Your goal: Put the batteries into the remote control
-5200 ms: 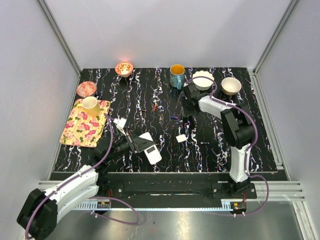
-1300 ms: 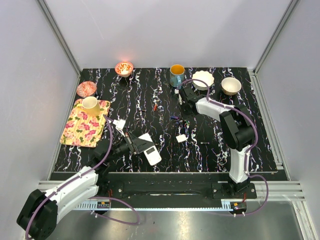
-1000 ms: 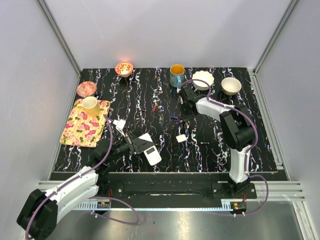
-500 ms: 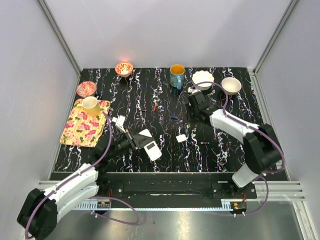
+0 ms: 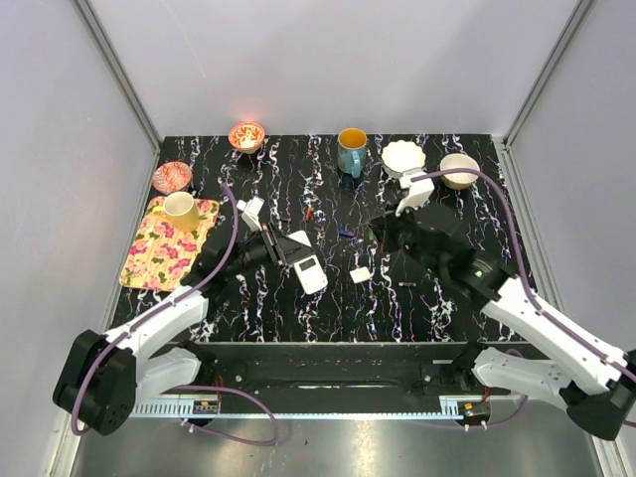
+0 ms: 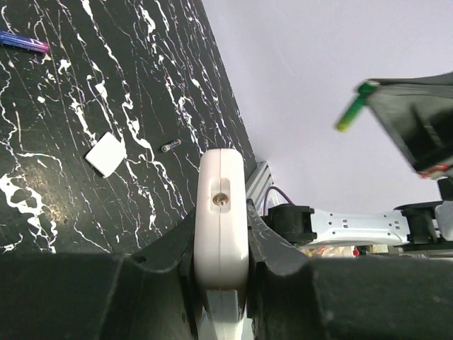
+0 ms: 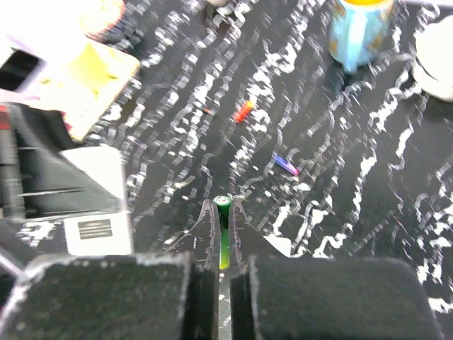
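Observation:
My left gripper (image 5: 289, 248) is shut on the white remote control (image 5: 307, 268) and holds it tilted above the table, left of centre. In the left wrist view the remote (image 6: 221, 205) sits edge-on between the fingers. My right gripper (image 5: 379, 232) is shut on a green battery (image 7: 224, 225), just right of the remote (image 7: 95, 211). That battery also shows in the left wrist view (image 6: 352, 110). A reddish-orange battery (image 5: 309, 213) and a bluish battery (image 5: 346, 235) lie on the table between the grippers. A small dark battery (image 6: 170, 146) lies further right.
A small white square cover (image 5: 361, 274) lies right of the remote. A blue mug (image 5: 351, 150), white bowls (image 5: 402, 157) and small dishes (image 5: 246, 135) stand along the far edge. A floral tray (image 5: 159, 260) with a yellow cup (image 5: 180, 211) is at the left.
My right arm has risen well above the table and turned, its gripper now near the remote with the green battery. My left gripper has raised the remote and moved it farther from the near edge.

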Controlling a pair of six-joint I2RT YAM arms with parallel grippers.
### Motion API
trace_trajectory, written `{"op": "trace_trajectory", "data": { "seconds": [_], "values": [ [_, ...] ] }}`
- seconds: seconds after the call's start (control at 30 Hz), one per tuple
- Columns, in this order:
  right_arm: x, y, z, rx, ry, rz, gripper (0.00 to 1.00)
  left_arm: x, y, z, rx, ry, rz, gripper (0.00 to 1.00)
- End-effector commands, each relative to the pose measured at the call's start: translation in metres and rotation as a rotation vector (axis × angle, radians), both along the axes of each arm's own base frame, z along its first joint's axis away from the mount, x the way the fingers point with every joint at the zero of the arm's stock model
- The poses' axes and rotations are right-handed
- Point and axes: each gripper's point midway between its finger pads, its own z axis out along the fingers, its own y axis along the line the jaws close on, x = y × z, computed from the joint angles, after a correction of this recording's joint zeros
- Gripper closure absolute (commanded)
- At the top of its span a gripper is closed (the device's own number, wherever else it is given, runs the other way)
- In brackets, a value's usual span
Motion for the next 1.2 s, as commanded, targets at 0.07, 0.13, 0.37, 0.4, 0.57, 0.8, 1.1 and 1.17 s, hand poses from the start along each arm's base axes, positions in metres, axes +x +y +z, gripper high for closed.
{"op": "trace_trajectory", "data": {
  "seconds": [0.07, 0.13, 0.37, 0.4, 0.57, 0.8, 1.1, 1.17],
  "values": [
    [-0.040, 0.034, 0.044, 0.104, -0.038, 0.312, 1.00, -0.001, -0.009, 0.046, -0.071, -0.131, -0.089, 0.99],
    [-0.046, 0.040, 0.044, 0.103, -0.034, 0.364, 1.00, -0.002, -0.011, 0.049, -0.074, -0.143, -0.104, 1.00],
    [-0.064, 0.057, 0.050, 0.141, -0.030, 0.506, 1.00, -0.010, -0.013, 0.054, -0.116, -0.152, -0.149, 1.00],
    [-0.067, 0.057, 0.052, 0.123, -0.055, 0.526, 1.00, -0.011, -0.015, 0.052, -0.120, -0.143, -0.167, 1.00],
    [-0.080, 0.060, 0.047, 0.028, -0.100, 0.571, 1.00, -0.026, -0.026, 0.044, -0.111, -0.087, -0.343, 1.00],
    [-0.107, 0.092, 0.015, -0.186, -0.205, 0.652, 1.00, -0.030, -0.034, 0.028, -0.077, 0.023, -0.477, 1.00],
    [-0.140, 0.110, 0.038, -0.195, -0.372, 0.830, 1.00, -0.038, -0.034, 0.025, -0.070, 0.179, -0.532, 1.00],
    [-0.139, 0.113, 0.036, -0.214, -0.373, 0.829, 1.00, -0.039, -0.034, 0.023, -0.071, 0.198, -0.531, 1.00]
  ]
}}
